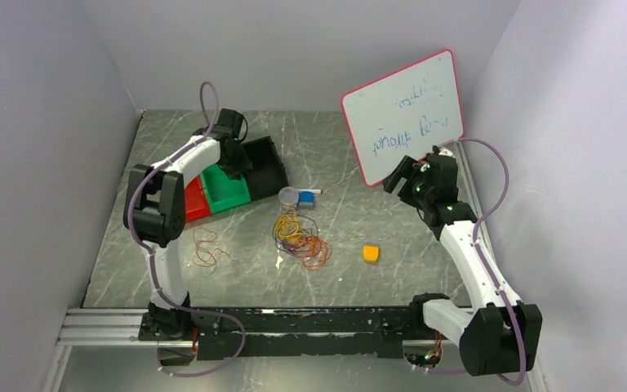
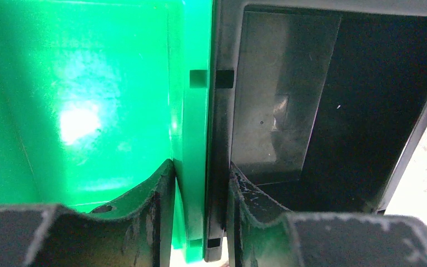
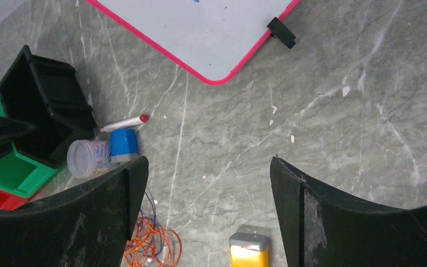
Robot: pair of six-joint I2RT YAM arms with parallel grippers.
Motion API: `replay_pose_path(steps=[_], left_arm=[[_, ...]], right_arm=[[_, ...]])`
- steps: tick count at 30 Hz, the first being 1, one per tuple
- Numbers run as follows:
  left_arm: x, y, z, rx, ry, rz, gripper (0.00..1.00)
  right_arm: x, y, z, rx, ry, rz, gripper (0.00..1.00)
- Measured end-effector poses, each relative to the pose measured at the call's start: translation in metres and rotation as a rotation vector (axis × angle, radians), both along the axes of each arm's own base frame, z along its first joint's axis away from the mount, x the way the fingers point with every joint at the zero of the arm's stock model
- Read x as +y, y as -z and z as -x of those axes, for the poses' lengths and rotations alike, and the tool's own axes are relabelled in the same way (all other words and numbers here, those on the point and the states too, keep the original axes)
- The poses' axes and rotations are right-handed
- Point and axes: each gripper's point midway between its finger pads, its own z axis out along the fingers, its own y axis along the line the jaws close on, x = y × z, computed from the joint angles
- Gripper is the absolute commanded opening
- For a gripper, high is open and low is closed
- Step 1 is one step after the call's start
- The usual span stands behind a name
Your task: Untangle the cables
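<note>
Left gripper: clamped across touching walls of green plastic bin and black plastic bin; right gripper: spread, empty. Tangled orange-yellow-purple wire cables untouched; one strand to be grasped next.

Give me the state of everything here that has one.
left gripper: closed across the touching walls of the green bin and black bin
right gripper: open, empty
green bin: nothing visible inside
black bin: nothing visible inside
cables: tangled in one pile
loose orange-red cable: lying apart from the pile
whiteboard: propped up, written on
</note>
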Motion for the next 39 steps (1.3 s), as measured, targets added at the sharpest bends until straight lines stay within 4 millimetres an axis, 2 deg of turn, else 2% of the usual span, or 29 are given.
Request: replay_pose_path(steps=[6,12,16,20,24,28,31,33,36,39], left_arm=[[-0.044,0.0,0.014,0.0,0.076,0.02,0.14],[-0.073,-0.001,0.018,0.009,0.086,0.056,0.16],[-0.088,-0.001,0.015,0.014,0.091,0.068,0.24],[-0.094,-0.003,0.015,0.029,0.102,0.061,0.41],[-0.091,-0.005,0.015,0.036,0.106,0.054,0.57],[-0.079,-0.015,0.015,0.024,0.108,0.029,0.66],[-0.063,-0.04,0.017,-0.021,0.1,-0.002,0.69],[-0.047,-0.065,0.026,-0.076,0.085,-0.021,0.69],[-0.023,-0.1,0.047,-0.15,0.049,-0.046,0.67],[0.001,-0.115,0.078,-0.183,-0.009,-0.062,0.65]], right_arm=[[0.0,0.0,0.0,0.001,0.001,0.0,0.84],[-0.001,0.0,0.0,0.001,0.003,0.002,0.84],[-0.001,0.001,0.0,0.002,0.007,0.005,0.84],[-0.002,0.0,0.001,0.002,0.009,0.008,0.84],[-0.003,-0.004,0.002,-0.011,0.01,0.012,0.84],[-0.003,-0.006,0.002,-0.018,0.009,0.011,0.84],[-0.003,-0.006,0.002,-0.019,0.007,0.013,0.84],[-0.002,-0.006,0.002,-0.019,0.004,0.012,0.84],[-0.002,-0.006,0.002,-0.021,0.001,0.009,0.84],[-0.001,-0.006,0.001,-0.022,-0.004,0.006,0.84]])
